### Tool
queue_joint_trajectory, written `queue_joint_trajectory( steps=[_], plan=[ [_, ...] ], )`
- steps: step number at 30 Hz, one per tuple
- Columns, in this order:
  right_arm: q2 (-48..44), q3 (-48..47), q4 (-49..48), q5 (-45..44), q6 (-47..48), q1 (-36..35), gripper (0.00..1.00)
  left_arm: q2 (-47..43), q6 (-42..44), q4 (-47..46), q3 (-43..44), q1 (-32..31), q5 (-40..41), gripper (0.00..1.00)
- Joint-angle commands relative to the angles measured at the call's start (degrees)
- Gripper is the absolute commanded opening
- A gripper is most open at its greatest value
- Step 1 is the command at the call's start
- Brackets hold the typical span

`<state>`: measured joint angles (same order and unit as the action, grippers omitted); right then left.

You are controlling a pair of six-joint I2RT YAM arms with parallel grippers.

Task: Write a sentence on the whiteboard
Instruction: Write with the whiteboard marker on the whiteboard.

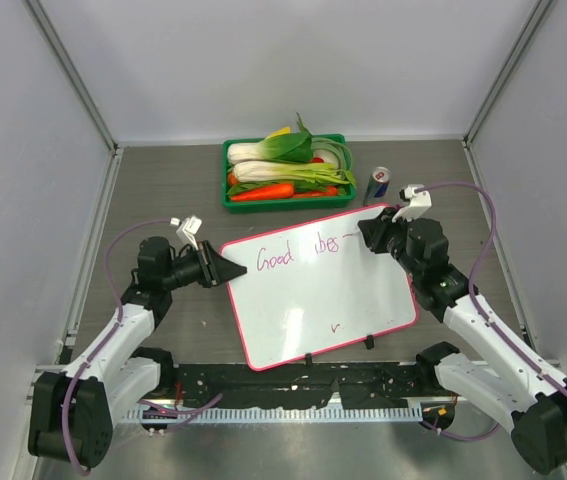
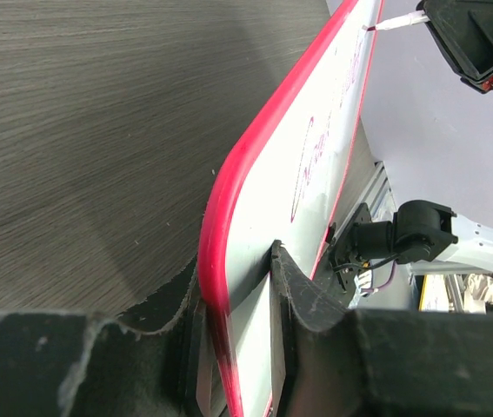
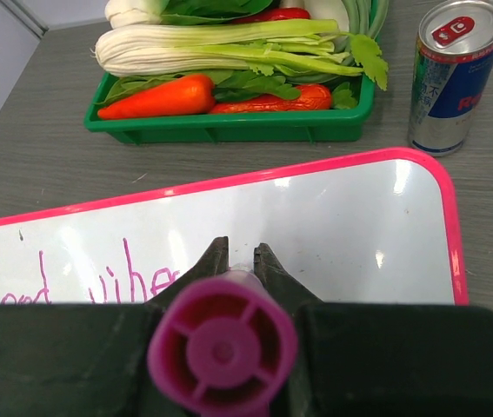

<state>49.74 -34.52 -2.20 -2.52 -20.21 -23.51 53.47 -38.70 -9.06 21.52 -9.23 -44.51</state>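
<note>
The left gripper [image 1: 220, 268] is clamped on the left edge of the whiteboard [image 1: 343, 290]. In the left wrist view one finger sits on each face of the pink-red frame. The right gripper [image 1: 368, 232] is closed around a marker [image 3: 223, 347], whose magenta butt end fills the middle of the right wrist view. Its writing tip is hidden behind the fingers, but the left wrist view shows it touching the board. This gripper is over the board's far right corner.

The whiteboard lies in the middle of the table [image 1: 163, 190], between the two arms. It is turned askew, with its right end farther away than its left. The sentence [image 1: 275, 257] runs along the far side of the board in magenta-purple strokes. It reads "Good vibes" so far and ends just left of the right gripper. A small tick mark [image 1: 335, 326] sits alone nearer the near edge.

Beyond the board's far edge is a green tray [image 1: 288, 203] holding bok choy [image 1: 273, 150] and a carrot [image 1: 263, 192]. A drink can [image 1: 378, 185] stands upright just right of it.
</note>
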Motion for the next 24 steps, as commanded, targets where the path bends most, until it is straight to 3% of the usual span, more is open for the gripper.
queue_joint_trajectory(
  steps=[1, 10, 24],
  plan=[
    [-0.9, -2.5, 0.5, -1.0, 0.7, 0.3, 0.01, 1.0, 11.4, 3.0, -0.4, 1.7, 14.5, 0.0],
    [-2.5, -5.1, -1.8, 3.7, -2.5, 0.2, 0.02, 1.2, 11.1, 2.6, -0.4, 1.7, 13.9, 0.0],
    [1.2, -3.1, -2.8, 2.7, -2.6, 0.1, 0.01, 1.5, 10.7, 2.1, -0.4, 1.7, 13.2, 0.0]
  ],
)
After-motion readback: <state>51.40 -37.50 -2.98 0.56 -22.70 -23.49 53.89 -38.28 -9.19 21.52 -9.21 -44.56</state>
